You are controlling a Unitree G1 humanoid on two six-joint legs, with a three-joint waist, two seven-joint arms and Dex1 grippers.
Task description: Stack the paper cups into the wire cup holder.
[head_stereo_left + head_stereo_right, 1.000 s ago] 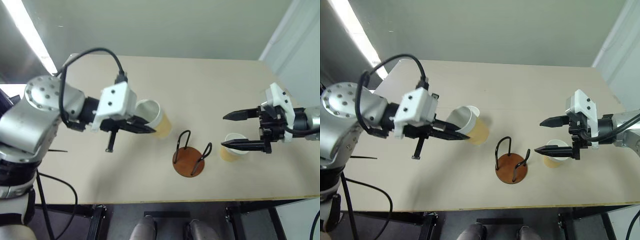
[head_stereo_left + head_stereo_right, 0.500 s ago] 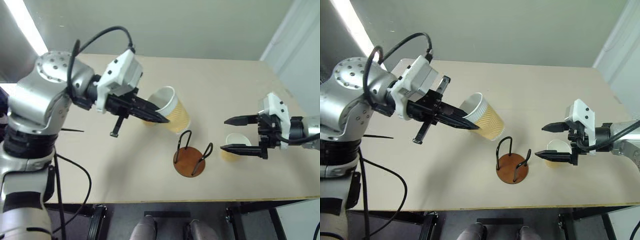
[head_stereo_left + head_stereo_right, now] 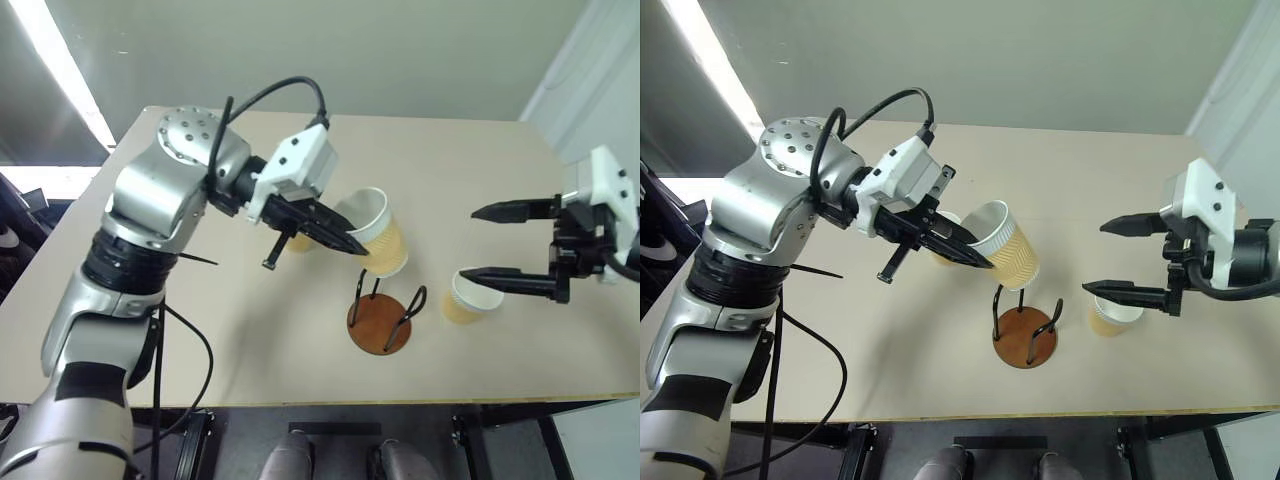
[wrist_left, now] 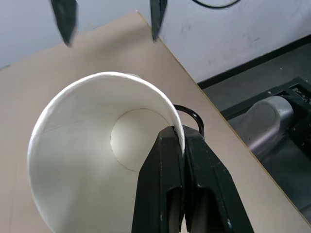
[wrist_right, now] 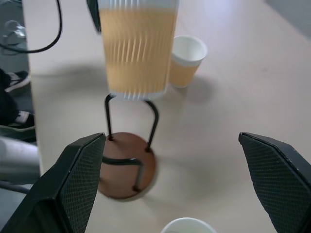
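Left gripper (image 3: 358,250): carries its pinched paper cup (image 3: 378,232) up off the table, now above the wire cup holder (image 3: 380,315). Right gripper (image 3: 485,243): rises clear of the standing cup (image 3: 466,296).

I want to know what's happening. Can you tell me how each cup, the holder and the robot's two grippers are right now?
held cup: in the air, tilted, above the holder, pinched at its rim.
cup by the right gripper: upright on the table, empty.
third cup: upright on the table.
wire cup holder: standing, no cup in it.
left gripper: shut on the held cup.
right gripper: open, holding nothing.
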